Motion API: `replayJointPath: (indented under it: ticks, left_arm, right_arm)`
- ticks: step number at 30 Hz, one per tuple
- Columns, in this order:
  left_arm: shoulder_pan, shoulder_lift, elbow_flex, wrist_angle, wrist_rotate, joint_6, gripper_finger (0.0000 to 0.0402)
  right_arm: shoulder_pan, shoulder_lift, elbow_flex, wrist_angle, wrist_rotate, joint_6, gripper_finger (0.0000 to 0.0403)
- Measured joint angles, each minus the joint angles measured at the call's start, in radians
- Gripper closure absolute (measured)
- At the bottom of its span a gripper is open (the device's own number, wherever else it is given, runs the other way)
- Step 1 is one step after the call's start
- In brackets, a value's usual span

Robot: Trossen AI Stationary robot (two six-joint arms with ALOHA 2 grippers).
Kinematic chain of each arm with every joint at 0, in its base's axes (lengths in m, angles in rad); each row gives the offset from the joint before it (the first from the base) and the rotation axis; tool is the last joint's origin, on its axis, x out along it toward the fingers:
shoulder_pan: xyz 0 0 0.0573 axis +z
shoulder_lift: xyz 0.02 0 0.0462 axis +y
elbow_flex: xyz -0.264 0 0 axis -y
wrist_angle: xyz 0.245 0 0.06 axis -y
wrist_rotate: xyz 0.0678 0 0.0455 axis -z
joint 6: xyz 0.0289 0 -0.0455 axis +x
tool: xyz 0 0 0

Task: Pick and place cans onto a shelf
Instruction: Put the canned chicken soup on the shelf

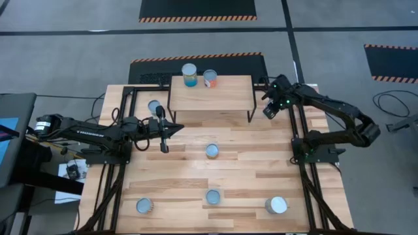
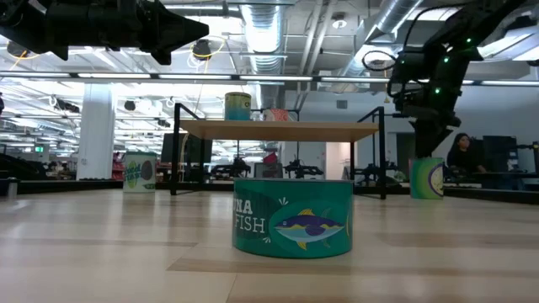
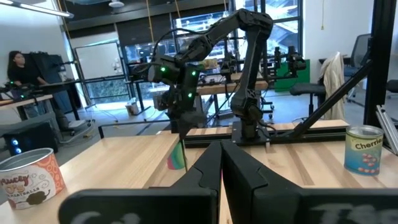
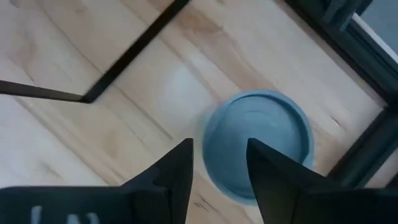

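- The right gripper (image 1: 270, 109) is poised just off the shelf's right end, above a can (image 4: 258, 144) that stands on the table by the right frame rail; in the right wrist view its fingers (image 4: 177, 168) are seen spread apart over the can's silvery-blue top, and nothing is gripped between them.
- In the low view the same gripper (image 2: 428, 145) hangs directly above that can (image 2: 427, 178), whose label is green and white.
- The shelf (image 1: 210, 93) is set at the far middle of the table (image 1: 261, 170), and two cans are carried on it: a teal-labelled one (image 1: 189, 74) and, just beside it, an orange-labelled one (image 1: 209, 78).
- The left gripper (image 1: 176, 128) is held above the table to the left of centre, its fingers closed together and empty.
- Another can (image 1: 155, 107) is found near the shelf's left legs, close to the left arm.
- One can (image 1: 212, 151) stands at the table's centre; in the low view it is mostly hidden behind the middle near-edge can, which has a teal label showing a fish (image 2: 292, 226).
- Three more cans are spread along the near edge: one at the left (image 1: 144, 207), one in the middle (image 1: 213, 196) and one at the right (image 1: 277, 205).
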Motion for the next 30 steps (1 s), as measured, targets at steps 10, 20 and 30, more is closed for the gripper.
replayJointPath:
  ticks: [10,20,30]
  left_arm:
    - [0.0,0.0,0.0,0.0,0.0,0.001,0.04]
    - [0.0,0.0,0.0,-0.001,0.0,0.001,0.04]
    - [0.0,0.0,0.0,0.0,0.0,-0.002,0.04]
  right_arm:
    - [0.034,0.102,0.007,0.045,0.073,-0.026,0.0312]
    - [0.078,0.011,0.053,-0.083,0.129,-0.008,0.0395]
    - [0.121,-0.091,0.254,-0.207,0.382,0.165,0.0394]
